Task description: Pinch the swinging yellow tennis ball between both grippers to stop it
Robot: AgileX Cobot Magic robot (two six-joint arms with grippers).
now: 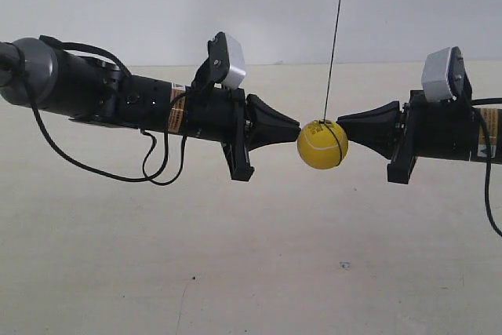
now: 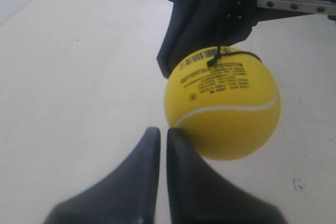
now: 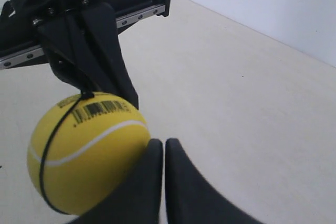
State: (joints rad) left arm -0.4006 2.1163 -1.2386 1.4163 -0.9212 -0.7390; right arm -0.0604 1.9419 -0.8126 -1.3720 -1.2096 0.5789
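Seeing left pincer (image 2: 160, 132) and right pincer (image 3: 159, 142) both closed, jaws nearly together, only a thin slit between. Got yellow tennis ball (image 1: 322, 144) sandwiched tip-to-tip between the two, touching each, slightly off-centre against one jaw's side. Hangs from string (image 1: 336, 37) above table (image 1: 235, 272).

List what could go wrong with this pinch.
1. In both wrist views the ball sits off to one side of the left gripper and the right gripper. The narrow shut tips may slide off its round surface.
2. If it squirts out, only the string holds it. It would likely swing freely, and the opposed tips could hit each other.
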